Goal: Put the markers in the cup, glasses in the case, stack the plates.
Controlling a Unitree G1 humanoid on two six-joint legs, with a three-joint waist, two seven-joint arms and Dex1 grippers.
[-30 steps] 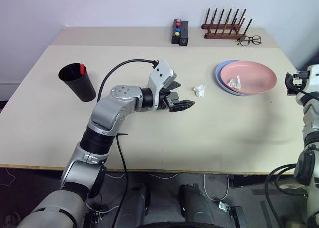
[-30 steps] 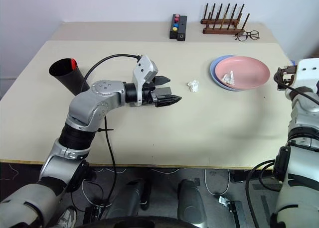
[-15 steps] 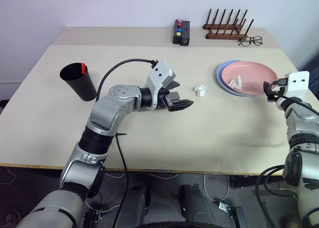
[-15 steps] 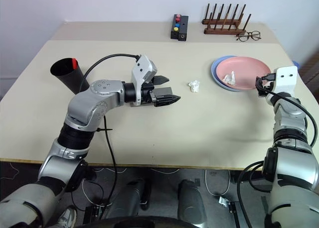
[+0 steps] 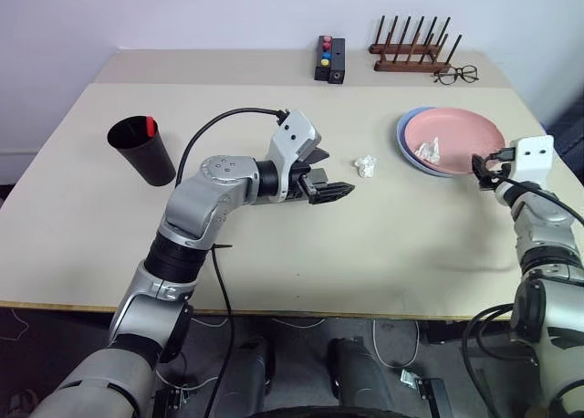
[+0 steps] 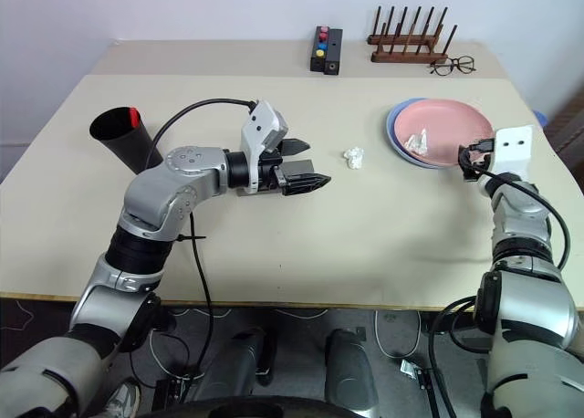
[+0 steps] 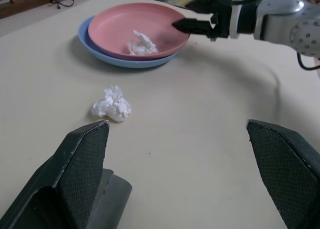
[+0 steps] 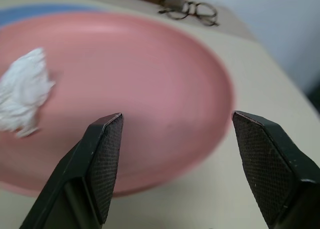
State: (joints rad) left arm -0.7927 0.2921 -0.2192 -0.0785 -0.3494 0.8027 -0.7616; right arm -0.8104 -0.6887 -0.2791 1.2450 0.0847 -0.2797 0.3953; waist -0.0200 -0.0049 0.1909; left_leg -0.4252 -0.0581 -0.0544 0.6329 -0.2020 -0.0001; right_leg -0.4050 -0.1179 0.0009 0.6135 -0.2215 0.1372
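Note:
The salmon pink plate (image 5: 461,135) lies stacked in the light blue plate (image 5: 402,137) at the table's right, with a crumpled white paper (image 5: 429,150) in it. My right gripper (image 5: 482,167) is open at the pink plate's near right rim (image 8: 165,134), its fingers (image 8: 102,159) spread level with the rim. My left gripper (image 5: 330,186) hangs open and empty over the middle of the table. The black cup (image 5: 144,151) stands at the left with a red-capped marker (image 5: 151,125) inside. The glasses lie at the back of the table.
A second crumpled paper (image 5: 367,166) lies on the table between my left gripper and the plates. At the back stand a black box with coloured buttons (image 5: 330,60), a wooden peg rack (image 5: 415,55) and thin-framed clear spectacles (image 5: 456,73).
My right arm came in from the right edge, moving left and down until its gripper reached the pink plate's rim. The left arm has not moved.

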